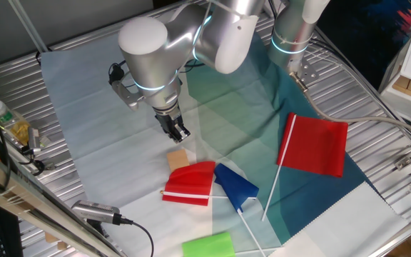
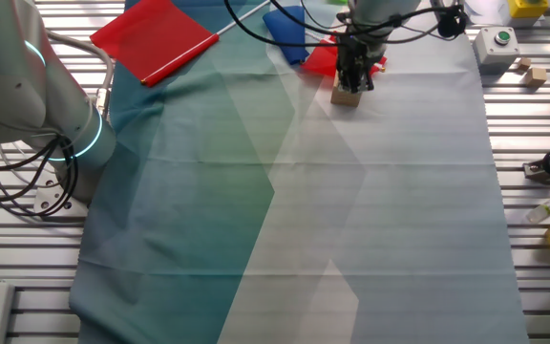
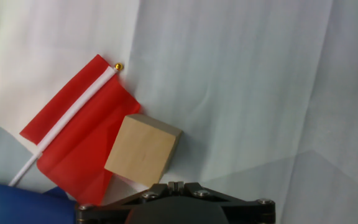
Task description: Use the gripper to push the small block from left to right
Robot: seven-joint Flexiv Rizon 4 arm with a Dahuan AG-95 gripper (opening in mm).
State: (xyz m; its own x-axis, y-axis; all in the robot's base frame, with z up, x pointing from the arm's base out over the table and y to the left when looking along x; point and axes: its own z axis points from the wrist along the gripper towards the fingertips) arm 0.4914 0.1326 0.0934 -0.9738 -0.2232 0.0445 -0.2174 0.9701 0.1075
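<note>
Small block point(image 3: 143, 149) first: a plain tan wooden cube sitting on the pale cloth point(image 1: 105, 135) that covers the counter point(image 1: 20, 71), with one side against the edge of a small red flag point(image 3: 79, 134). Going left to right in the hand view, that flag with its white stick comes first, then the block, then bare cloth. In one fixed view a blue flag point(image 1: 235, 187) lies just beyond the small red one, a green piece point(image 1: 207, 245) sits near the front edge, and a larger red flag point(image 1: 314, 145) lies well apart to the right.

The pincer point(image 1: 176, 129) hangs low just beside the block; in the other fixed view it looks to be touching or nearly touching the block's top edge, though I cannot tell which. Its fingers appear drawn close together, and it is clenched.

The likely trouble is the flag against the block: a push could drag the flag along, or the block could twist on the slick fabric and slide off the fingers. A push landing too high might tip the cube; the loose cloth could also wrinkle ahead of it.

The bulky silver arm point(image 1: 148, 50) reaches in from above, wrist bent so the fingers point steeply down
</note>
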